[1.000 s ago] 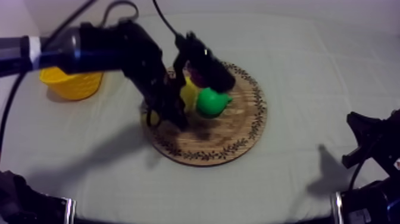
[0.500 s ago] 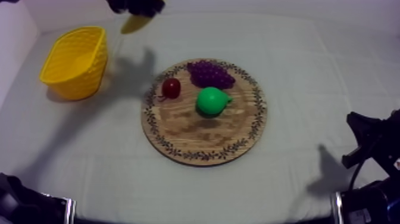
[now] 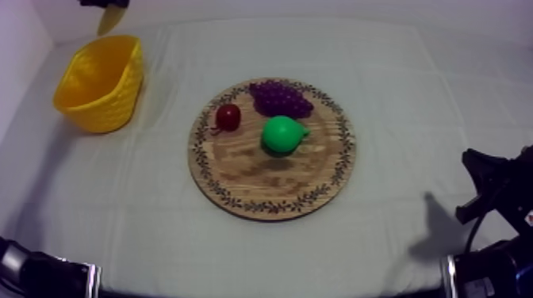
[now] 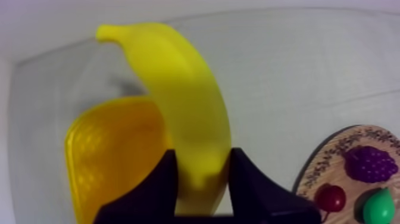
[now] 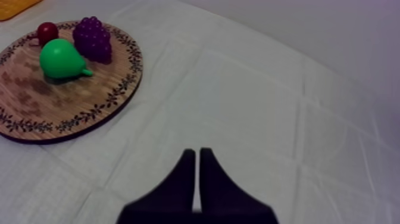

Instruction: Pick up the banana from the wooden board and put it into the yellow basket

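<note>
The yellow basket (image 3: 105, 111) stands on the grey-white cloth (image 3: 412, 87) at the left of the table, its open mouth up. Just over the basket's far rim, the left gripper (image 4: 202, 159) holds the banana (image 4: 178, 95) in the air, clear of the basket. The two black fingers (image 4: 162, 190) are closed partway, one against each side of the banana's lower end, so the fruit fills the gap between them. Most of the banana sticks out past the fingertips in a curve, with its narrow stalk end farthest from the gripper. In the left wrist view the basket's yellow inside lies directly behind and beside the gripped end.

To the right of the basket and well apart from it lies the round wooden board (image 3: 262, 182). It carries the small red fruit (image 3: 228, 116) on the side nearest the basket. The bunch of grapes (image 3: 279, 97) is at its far edge and the green pear (image 3: 282, 135) is near its middle.

Farthest right of the basket, beyond the board, the right gripper (image 5: 197, 156) sits low over bare cloth. Its fingers (image 5: 183, 179) are pressed together in a narrow wedge with nothing between them.
</note>
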